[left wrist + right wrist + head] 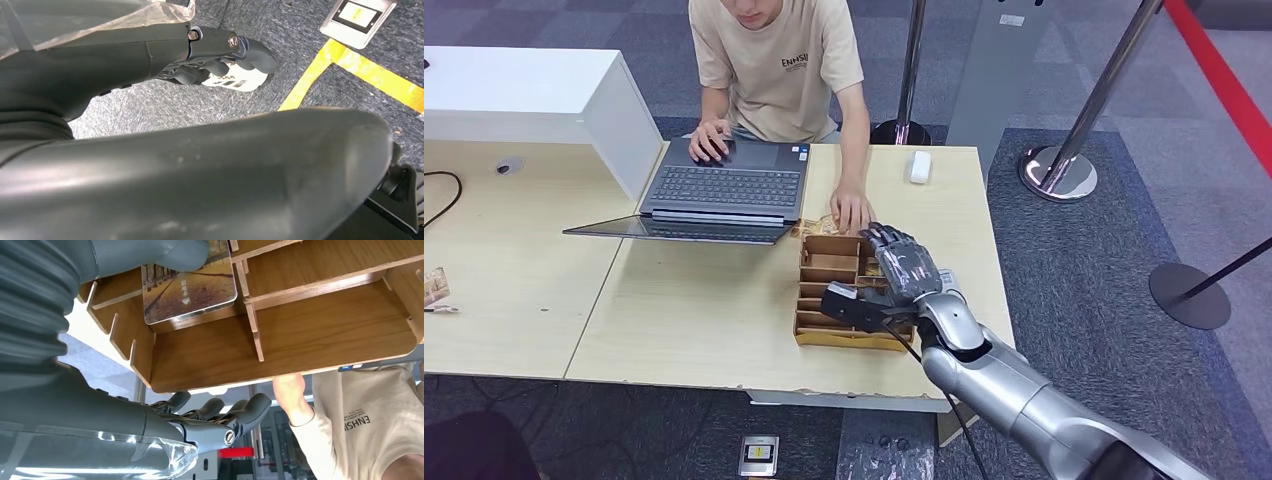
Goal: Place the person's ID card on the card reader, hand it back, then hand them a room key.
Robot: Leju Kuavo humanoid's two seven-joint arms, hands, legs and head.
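A wooden card box (829,295) with several compartments stands on the table (704,330) in front of the laptop. My right hand (902,272) hovers over the box's right side, fingers spread toward the person and thumb reaching across the compartments. In the right wrist view a brown picture-printed card (189,285) lies in one compartment of the box (300,340), with my thumb (150,255) right at its edge and my fingers (220,412) outside the box, holding nothing. The person's hand (852,210) rests on the table just beyond the box. My left hand (220,50) hangs over the carpet, empty.
An opened laptop (719,190) lies flat with the person's other hand on it. A small white device (919,165) sits at the far table edge. A white partition (544,100) stands back left. Barrier posts (1059,170) stand to the right. A small device (758,455) lies on the floor.
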